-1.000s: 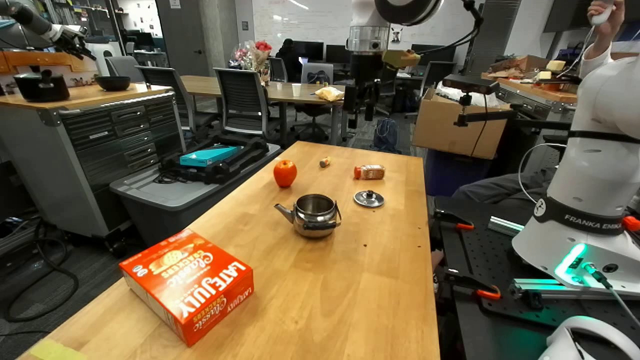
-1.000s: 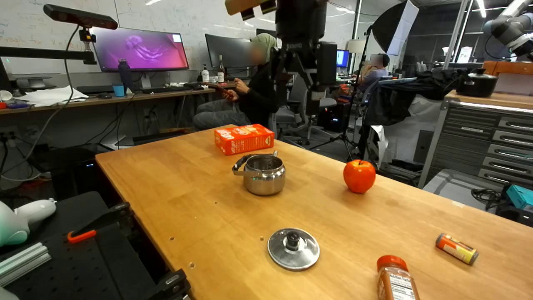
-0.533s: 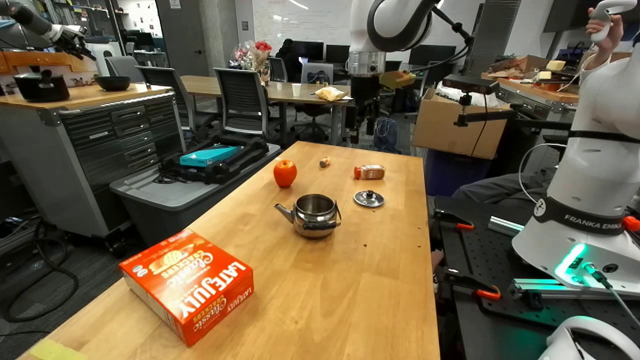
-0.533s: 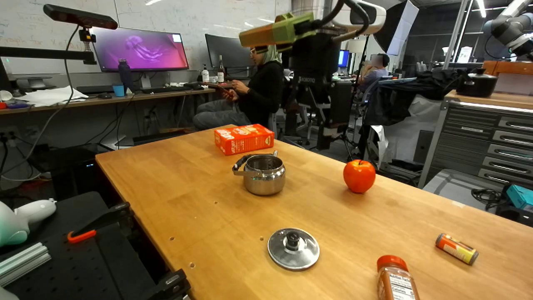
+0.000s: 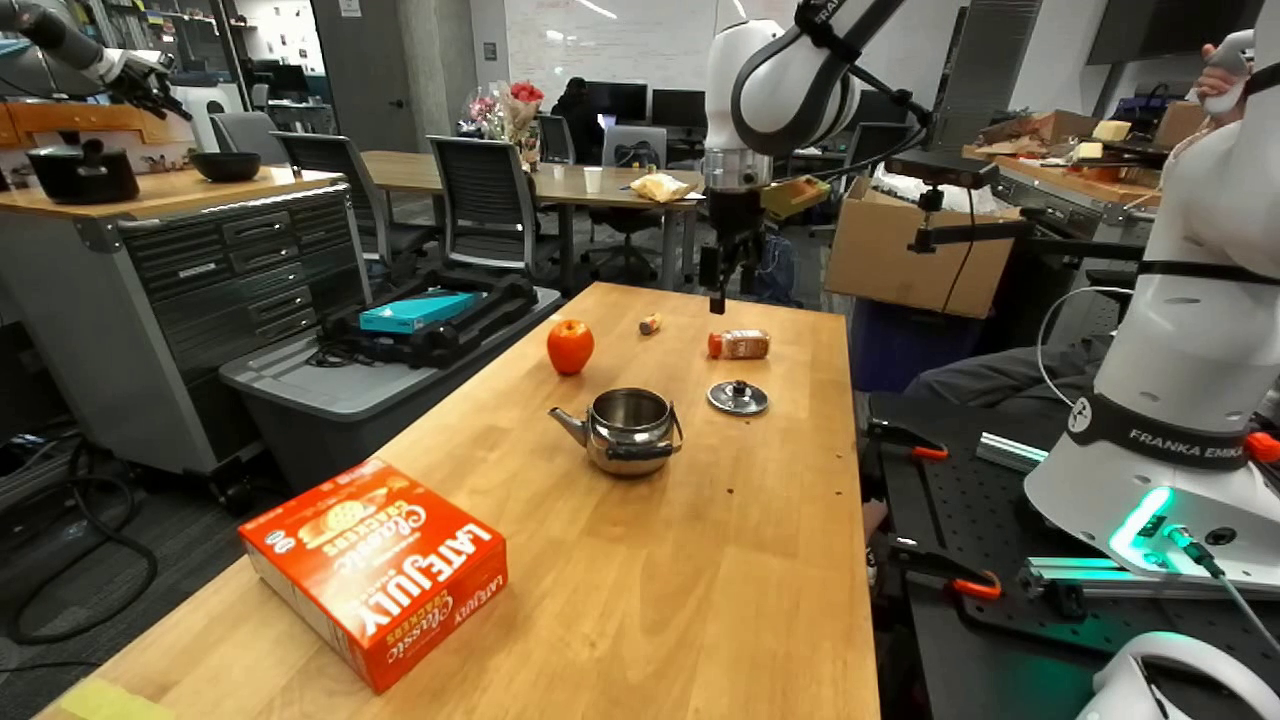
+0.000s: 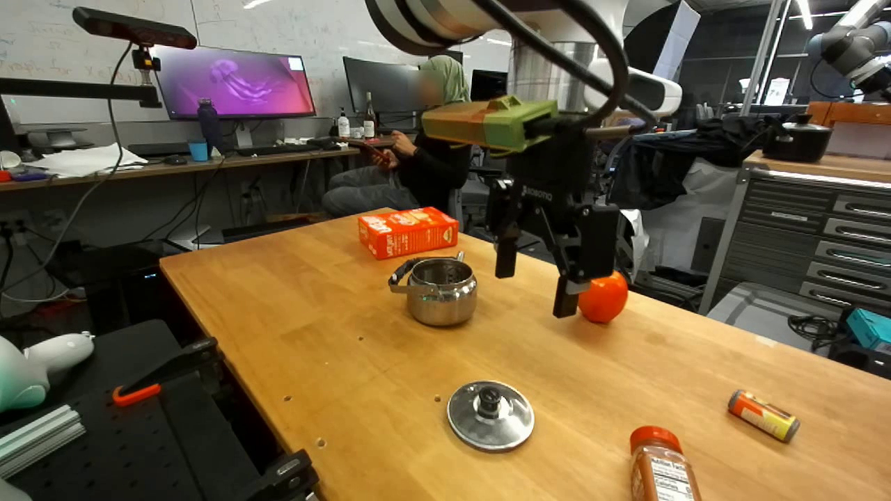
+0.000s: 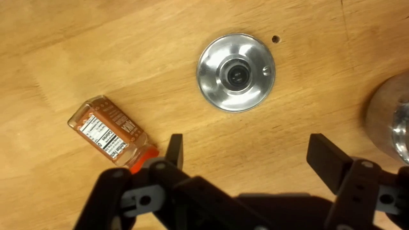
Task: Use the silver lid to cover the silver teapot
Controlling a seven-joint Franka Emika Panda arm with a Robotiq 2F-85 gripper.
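Note:
The silver lid (image 5: 738, 402) lies flat on the table with its black knob up, and it also shows in an exterior view (image 6: 491, 433) and the wrist view (image 7: 214, 64). The silver teapot (image 6: 444, 309) stands upright and uncovered, its spout and side handle visible in an exterior view (image 5: 628, 452). In the wrist view, part of the teapot (image 7: 381, 118) shows at the right edge. My gripper (image 7: 247, 150) is open and empty, pointing down above the table. In the wrist view the lid lies ahead of the fingertips. The gripper also shows in both exterior views (image 5: 733, 290) (image 6: 536, 289).
A spice bottle (image 7: 107, 129) lies on its side near the lid, close to one finger in the wrist view. A red apple (image 6: 605, 298), a small orange-yellow tube (image 6: 763, 416) and an orange cracker box (image 5: 375, 565) are on the table.
My gripper has come down toward the table, staying open. In an exterior view it now overlaps the apple. The lid, teapot and other table objects have not moved.

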